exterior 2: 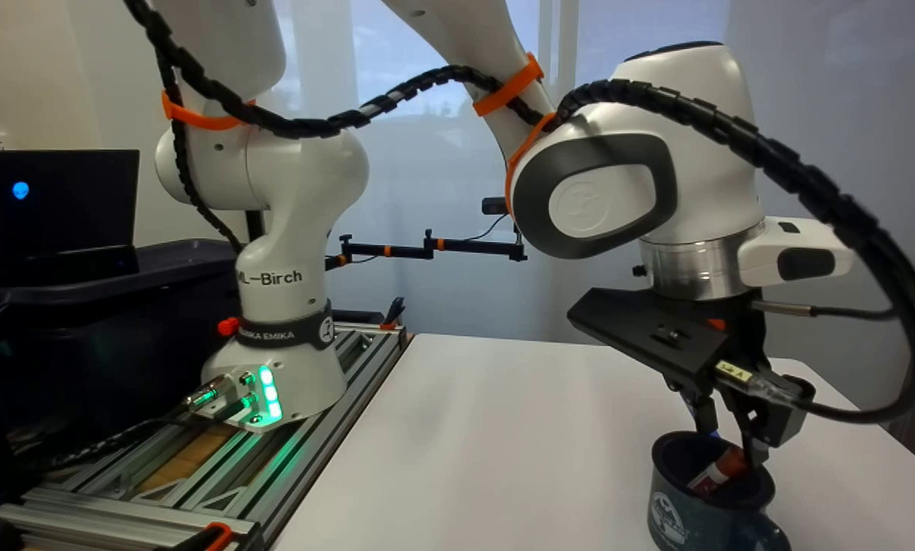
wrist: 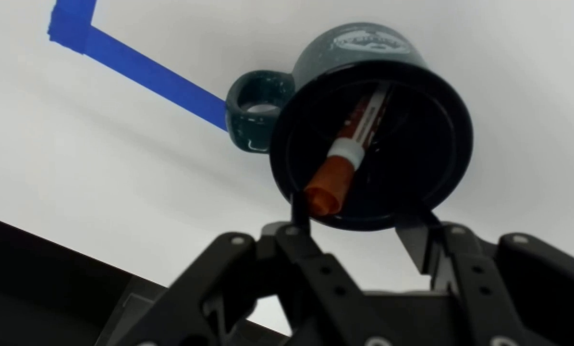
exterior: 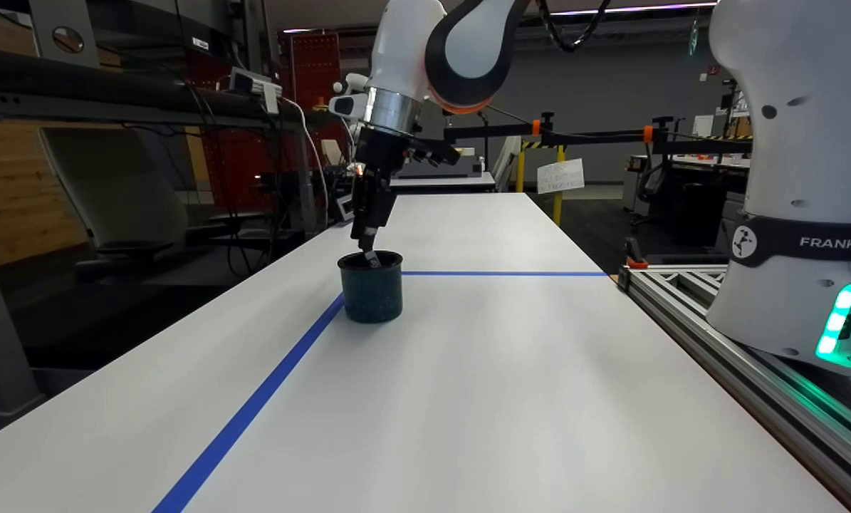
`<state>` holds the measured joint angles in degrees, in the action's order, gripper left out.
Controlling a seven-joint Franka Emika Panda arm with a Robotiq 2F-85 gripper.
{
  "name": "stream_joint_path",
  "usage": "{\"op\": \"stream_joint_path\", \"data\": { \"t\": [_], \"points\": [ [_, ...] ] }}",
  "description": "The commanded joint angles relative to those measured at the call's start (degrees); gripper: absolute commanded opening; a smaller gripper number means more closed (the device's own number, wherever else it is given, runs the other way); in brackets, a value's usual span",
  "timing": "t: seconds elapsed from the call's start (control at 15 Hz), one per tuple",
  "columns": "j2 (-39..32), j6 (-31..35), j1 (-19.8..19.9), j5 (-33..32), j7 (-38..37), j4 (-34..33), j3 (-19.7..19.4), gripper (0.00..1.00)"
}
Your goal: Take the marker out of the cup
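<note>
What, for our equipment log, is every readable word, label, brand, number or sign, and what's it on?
"FRANKA E", cut off: base band
"KA EMIKA", start unclear: same band
"L-Birch", first letter unclear: arm's lower section
Alien-head sign, wordless: black laptop
Round emblem: same band
Too small or blurred: lettering on cup, marker, cable tag, hanging sheet, rack label, green sign

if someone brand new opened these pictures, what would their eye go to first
Probably the big white robot arm spanning the upper part of an exterior view, green lights glowing on its base. Next, the orange-capped marker leaning inside the dark teal cup in the wrist view, with the open gripper at the cup's mouth. After that, perhaps the vivid blue tape on the white table in an exterior view.
</note>
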<state>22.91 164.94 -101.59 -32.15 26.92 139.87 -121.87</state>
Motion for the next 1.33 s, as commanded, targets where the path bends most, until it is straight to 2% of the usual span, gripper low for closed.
{"op": "stream_joint_path", "data": {
  "t": [0.0,0.13,0.27,0.4,0.53,0.6,0.73,0.87,1.0,1.27],
  "points": [
    [-2.8,-0.4,0.3,0.3,-1.3,1.5,0.4,0.26],
    [-3.2,-0.4,0.3,0.4,-1.3,1.6,0.6,0.20],
    [-3.6,-0.4,0.4,0.5,-1.2,1.7,0.8,0.18],
    [-3.6,-0.5,0.4,0.5,-1.3,1.8,0.9,0.24],
    [-3.5,-0.6,0.5,0.5,-1.2,2.0,1.1,0.25],
    [-3.4,-0.7,0.5,0.5,-1.1,2.1,1.3,0.06],
    [-3.7,-0.6,1.0,0.7,-1.0,2.3,2.2,0.02],
    [-4.7,-0.6,2.4,1.5,-0.8,3.1,4.6,0.04],
    [-6.3,-0.6,5.6,2.6,-0.6,4.4,8.8,0.04],
    [-9.3,-0.7,15.1,4.7,-0.8,6.6,19.8,0.04]
  ]
}}
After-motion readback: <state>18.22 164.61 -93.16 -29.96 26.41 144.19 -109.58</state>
